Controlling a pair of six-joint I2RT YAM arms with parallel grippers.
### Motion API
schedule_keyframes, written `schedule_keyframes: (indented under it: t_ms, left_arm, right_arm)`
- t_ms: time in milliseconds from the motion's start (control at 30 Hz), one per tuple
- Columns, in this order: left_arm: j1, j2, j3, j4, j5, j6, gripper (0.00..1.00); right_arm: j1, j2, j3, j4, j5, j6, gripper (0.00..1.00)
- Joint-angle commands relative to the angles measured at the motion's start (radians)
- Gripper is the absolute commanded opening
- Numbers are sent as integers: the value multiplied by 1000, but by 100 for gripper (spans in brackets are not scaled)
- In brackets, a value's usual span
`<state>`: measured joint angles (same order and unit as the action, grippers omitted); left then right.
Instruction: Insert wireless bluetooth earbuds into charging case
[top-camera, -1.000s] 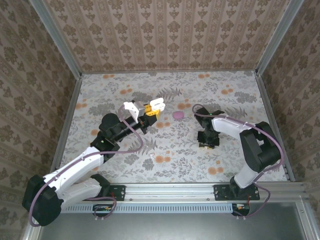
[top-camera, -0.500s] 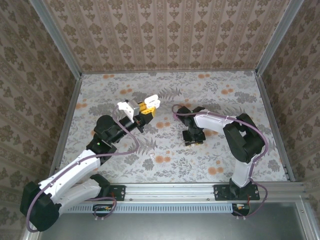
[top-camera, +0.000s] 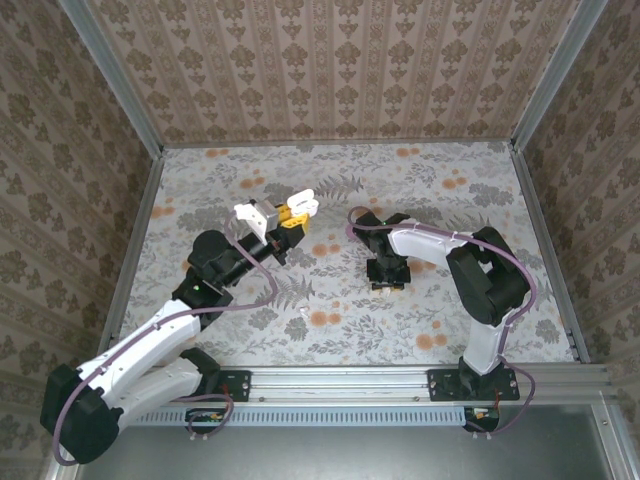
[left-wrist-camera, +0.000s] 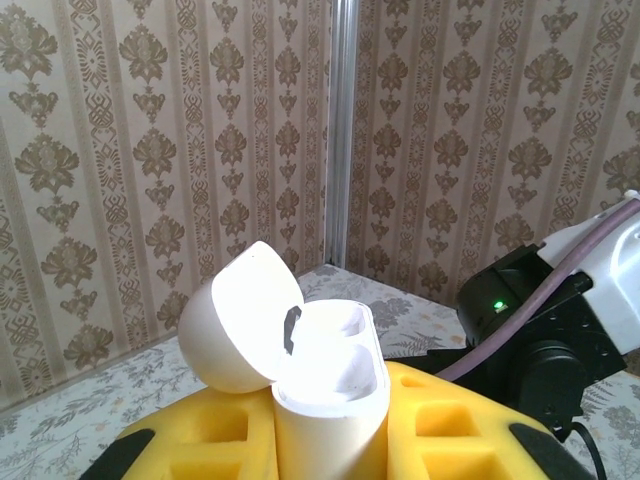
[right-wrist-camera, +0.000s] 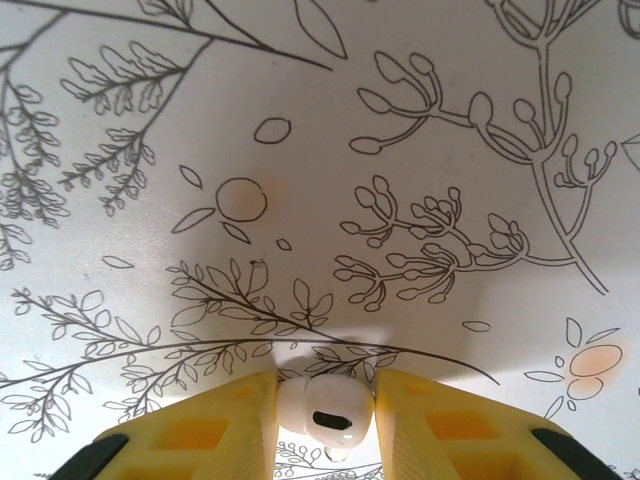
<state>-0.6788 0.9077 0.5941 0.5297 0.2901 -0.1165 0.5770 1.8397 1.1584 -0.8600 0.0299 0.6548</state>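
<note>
The charging case (left-wrist-camera: 330, 385) is a glossy white box with its lid (left-wrist-camera: 235, 320) swung open to the left and both wells empty. My left gripper (left-wrist-camera: 330, 445) is shut on its body between yellow pads (left-wrist-camera: 200, 430). From above, the left gripper (top-camera: 296, 212) holds the case (top-camera: 306, 205) raised over the table's back middle. My right gripper (top-camera: 386, 283) points straight down at the table. In its wrist view, one white earbud (right-wrist-camera: 325, 408) sits pinched between the yellow fingers (right-wrist-camera: 215, 420) of the right gripper (right-wrist-camera: 325, 395), just over the cloth. A white speck (top-camera: 303, 313), possibly the other earbud, lies on the table in front.
A floral-printed cloth (top-camera: 440, 190) covers the table, with patterned walls on three sides and metal rails (top-camera: 135, 250) along the edges. The right arm's dark joints (left-wrist-camera: 540, 320) show behind the case in the left wrist view.
Over the last second the right arm swung left low over the table centre, and its jaws closed. The left gripper shifted slightly left with the case.
</note>
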Motion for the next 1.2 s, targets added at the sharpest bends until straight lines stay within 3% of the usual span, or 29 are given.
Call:
schedule_keyframes:
  t_ms: [0,367,633,900,1167]
  left_arm:
    - [8,1,-9,20,3,1,22]
    - [8,8,-2,15,7,-4,23]
    - [7,50,1,15,14,-21,23]
    - [6,138,36,28,56,-41,23]
    - [2,197,61,53,110,-66,23]
  right_arm:
    - [3,20,-7,-11,-4,1,32]
    - [4,-7,-17,8,-1,-25,28]
    - [4,-203,8,8,43,-46,27]
    - [23,-408,147,0,85,-108,27]
    - [80,-472,323,-2,112,-175,27]
